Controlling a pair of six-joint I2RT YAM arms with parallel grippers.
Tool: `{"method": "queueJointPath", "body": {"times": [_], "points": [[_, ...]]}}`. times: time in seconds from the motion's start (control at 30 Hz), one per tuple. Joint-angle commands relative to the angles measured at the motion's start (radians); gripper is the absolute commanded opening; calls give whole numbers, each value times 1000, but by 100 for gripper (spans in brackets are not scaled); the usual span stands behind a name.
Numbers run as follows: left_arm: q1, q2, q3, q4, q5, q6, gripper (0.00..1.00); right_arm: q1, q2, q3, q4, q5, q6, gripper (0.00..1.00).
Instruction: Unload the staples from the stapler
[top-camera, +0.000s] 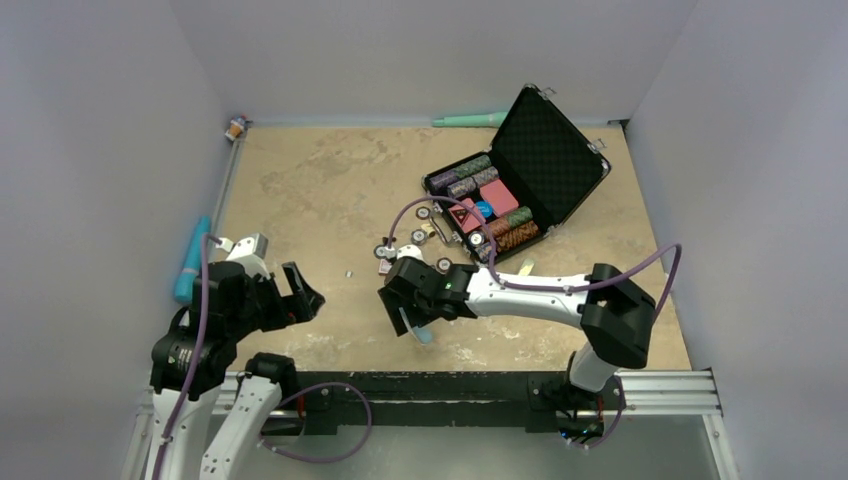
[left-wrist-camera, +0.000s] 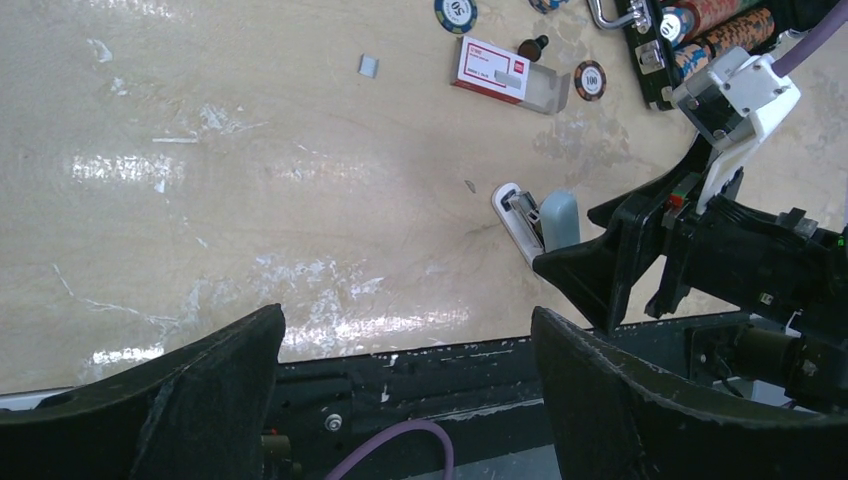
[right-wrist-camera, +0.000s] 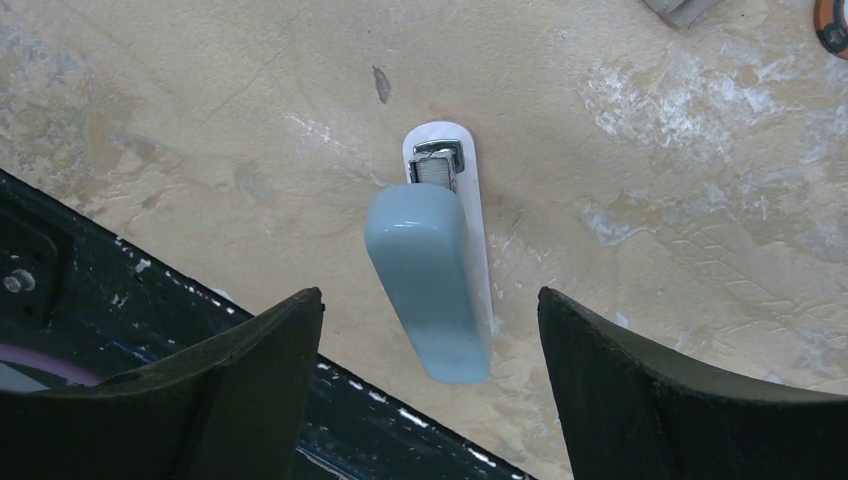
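Only starting: hovering the spread-open right claw (right-wrist-camera: 428, 298) over the small light-blue plastic stapler (right-wrist-camera: 425, 260) at the near side, likely unloading nothing yet.

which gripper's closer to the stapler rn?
Right. The right gripper is directly above the stapler, jaws open either side of it, not touching. The left gripper is open, off to the stapler's left, well apart.

The stapler (right-wrist-camera: 430, 280) lies on the table (top-camera: 300, 190) — the open case (top-camera: 548, 150) at its 1 o'clock, the small box (left-wrist-camera: 492, 70) at 11 o'clock.
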Motion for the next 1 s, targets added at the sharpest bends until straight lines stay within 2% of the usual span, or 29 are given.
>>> {"method": "queueJointPath", "body": {"times": [0.0, 0.13, 0.23, 0.47, 0.6, 0.77, 0.97], "points": [[-5, 19, -13, 45, 42, 34, 95, 5, 9, -15, 57, -3, 10, 80], [-5, 44, -16, 56, 80, 49, 95, 5, 23, -28, 68, -17, 7, 74], [-12, 61, -18, 63, 113, 60, 95, 5, 21, -34, 66, -20, 9, 74], [-41, 171, -39, 69, 131, -22, 86, 3, -83, -48, 59, -58, 21, 86], [-135, 184, -85, 132, 109, -153, 86, 3, -172, -55, 69, -87, 10, 95], [-285, 256, -136, 214, 48, -308, 85, -57, -294, -66, 17, -83, 67, 96], [-377, 356, -164, 283, -27, -435, 82, -105, -358, -93, 2, -110, 80, 96]]}}
